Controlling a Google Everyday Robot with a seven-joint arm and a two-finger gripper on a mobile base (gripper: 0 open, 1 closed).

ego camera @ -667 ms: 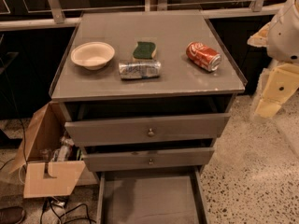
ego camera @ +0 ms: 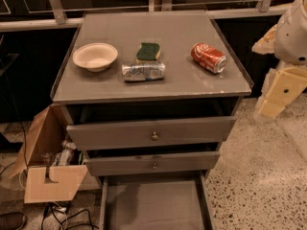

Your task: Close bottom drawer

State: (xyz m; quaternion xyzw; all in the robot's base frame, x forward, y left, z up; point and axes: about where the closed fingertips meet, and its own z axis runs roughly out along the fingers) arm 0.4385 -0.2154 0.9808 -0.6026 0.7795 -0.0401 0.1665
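Grey and flat inside, the bottom drawer [ego camera: 153, 206] stands pulled well out at the near edge. It lies below the middle drawer [ego camera: 120, 164] and the top drawer [ego camera: 110, 134], each out a little. A cardboard box [ego camera: 45, 178] sits at the left. At the right hangs the gripper [ego camera: 271, 104], well apart from the drawers; how far open it is cannot be told. Farther back, the cabinet top [ego camera: 144, 28] bears a bowl [ego camera: 95, 56], crushed can [ego camera: 143, 71], sponge [ego camera: 148, 51] and red can [ego camera: 208, 58].

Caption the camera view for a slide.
Bottom drawer stands wide open at the foot of the grey cabinet; the robot's hand hangs off to the right, clear of it.
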